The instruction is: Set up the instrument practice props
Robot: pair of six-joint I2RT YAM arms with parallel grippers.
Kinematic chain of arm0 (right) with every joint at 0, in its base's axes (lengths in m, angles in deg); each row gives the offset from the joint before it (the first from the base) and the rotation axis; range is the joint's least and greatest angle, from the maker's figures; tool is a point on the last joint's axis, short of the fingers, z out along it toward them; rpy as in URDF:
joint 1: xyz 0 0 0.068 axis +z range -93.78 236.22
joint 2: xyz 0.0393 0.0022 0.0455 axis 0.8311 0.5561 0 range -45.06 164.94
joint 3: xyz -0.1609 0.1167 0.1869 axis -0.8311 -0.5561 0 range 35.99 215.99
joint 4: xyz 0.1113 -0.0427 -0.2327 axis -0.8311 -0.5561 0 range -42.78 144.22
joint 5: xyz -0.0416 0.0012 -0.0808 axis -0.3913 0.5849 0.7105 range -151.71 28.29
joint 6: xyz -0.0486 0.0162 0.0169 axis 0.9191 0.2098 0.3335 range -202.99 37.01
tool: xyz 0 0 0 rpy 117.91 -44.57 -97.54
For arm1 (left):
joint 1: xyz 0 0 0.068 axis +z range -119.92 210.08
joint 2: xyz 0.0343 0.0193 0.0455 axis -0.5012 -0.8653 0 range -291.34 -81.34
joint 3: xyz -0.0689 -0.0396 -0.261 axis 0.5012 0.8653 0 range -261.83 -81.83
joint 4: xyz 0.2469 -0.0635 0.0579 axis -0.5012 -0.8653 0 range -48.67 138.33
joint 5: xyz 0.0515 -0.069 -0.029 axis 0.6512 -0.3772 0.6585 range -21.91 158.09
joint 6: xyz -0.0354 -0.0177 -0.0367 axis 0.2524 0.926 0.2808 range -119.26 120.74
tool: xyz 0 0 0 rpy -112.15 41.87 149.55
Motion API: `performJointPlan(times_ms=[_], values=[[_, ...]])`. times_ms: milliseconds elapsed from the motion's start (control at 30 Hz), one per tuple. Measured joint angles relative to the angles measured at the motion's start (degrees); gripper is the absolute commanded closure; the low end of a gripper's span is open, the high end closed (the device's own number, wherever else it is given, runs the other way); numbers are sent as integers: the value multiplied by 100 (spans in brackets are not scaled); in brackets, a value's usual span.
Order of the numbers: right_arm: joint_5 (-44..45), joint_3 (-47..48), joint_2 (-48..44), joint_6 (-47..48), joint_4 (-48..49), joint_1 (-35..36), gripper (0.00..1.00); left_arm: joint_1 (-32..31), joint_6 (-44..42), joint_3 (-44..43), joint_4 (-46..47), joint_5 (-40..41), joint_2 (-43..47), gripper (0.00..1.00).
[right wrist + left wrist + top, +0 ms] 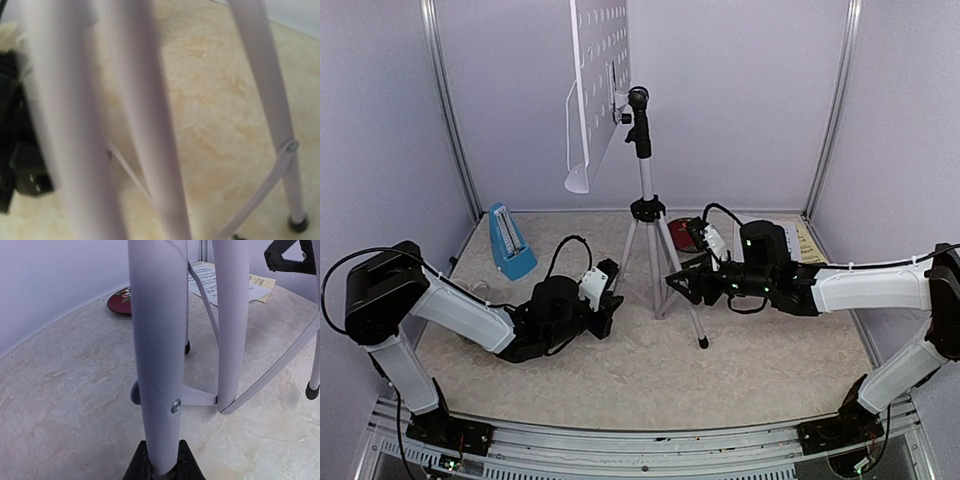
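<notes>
Beige tabletop (620, 385), lilac walls (740, 100). Centre: stand (642, 190) upright, pole vertical, legs splayed. Its left leg (157, 365) clamped in left gripper (608, 300). Just right of legs: right gripper (678, 285), nearest them, jaw state unclear. Far right: sheets (807, 240); far left: metronome (510, 242).

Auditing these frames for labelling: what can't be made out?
Stand: top view, upper edge cut off by the frame.
Sheets: top view, mostly under the right arm.
Plate: top view, largely behind the tripod.
Right wrist view: tripod blurred, own fingers out of sight.
</notes>
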Motion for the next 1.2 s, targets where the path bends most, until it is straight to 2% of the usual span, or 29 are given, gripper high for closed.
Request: performJointPlan(times_ms=[133, 167, 433, 533, 867, 1200], values=[[52, -7, -48, 28, 52, 7, 97, -52, -131, -66, -81, 33, -2, 100], [57, -39, -94, 39, 61, 24, 100, -85, -140, -76, -92, 57, -4, 100], [275, -483, -332, 529, 378, 133, 100, -374, -96, -122, -55, 603, -101, 100], [297, -734, -527, 706, 448, 122, 100, -474, -92, 101, 116, 651, -28, 100], [-339, -1049, -901, 1204, 251, -203, 100, -778, 2, 481, 175, 485, 330, 100], [-769, -933, -890, 1672, 4, -424, 100, -1217, 459, 769, 240, 772, 479, 100]])
